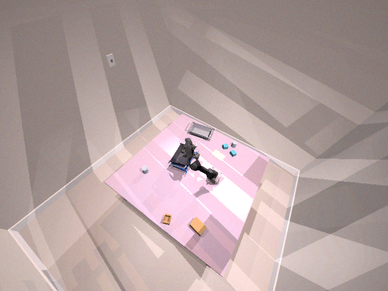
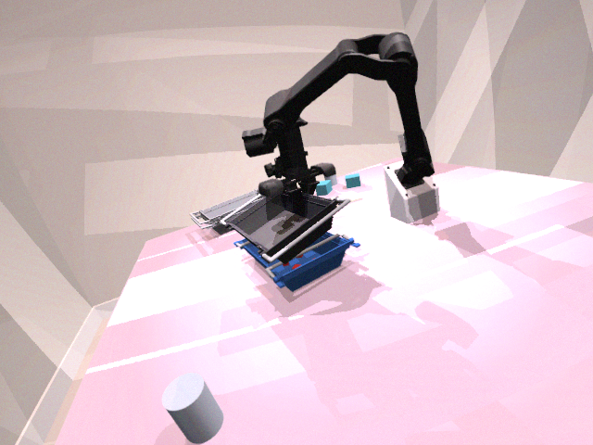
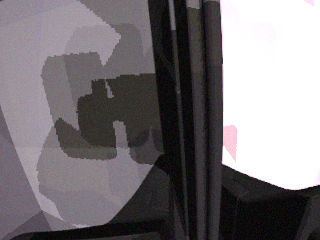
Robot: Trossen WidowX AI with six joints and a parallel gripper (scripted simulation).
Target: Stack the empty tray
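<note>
The pink table [image 1: 150, 188] [image 2: 431, 374] is the biggest thing, and the blue tray [image 1: 180, 168] [image 2: 316, 271] stands on it. The black arm [image 1: 205, 171] [image 2: 407, 95] stands beside the blue tray and bends up and over it. The black tray [image 1: 180, 159] [image 2: 268, 224] [image 3: 212, 125] is above the blue tray, and it is tipped, not flat. The gripper [image 1: 188, 153] [image 2: 299, 194] [image 3: 176, 159] has its fingers shut on one side of the black tray. I can't tell if the two trays touch.

A grey tray [image 1: 200, 130] [image 2: 224, 209] sits past the blue tray, near the table's edge. An orange slab [image 1: 197, 226] and a little orange box [image 1: 167, 223] are far from the blue tray, on the other side of the table.

A cream card [image 1: 218, 155] lies flat, not far from the blue tray. One grey can [image 1: 144, 170] [image 2: 195, 412] stands away from the blue tray, on the side away from the card. Two teal blocks and another grey can [image 1: 234, 144] [image 2: 331, 179] are out past the card. A pale bar [image 2: 311, 250] runs along the near side of the blue tray's top. Small red blocks [image 2: 296, 266] peek out from inside the blue tray, under the black tray
</note>
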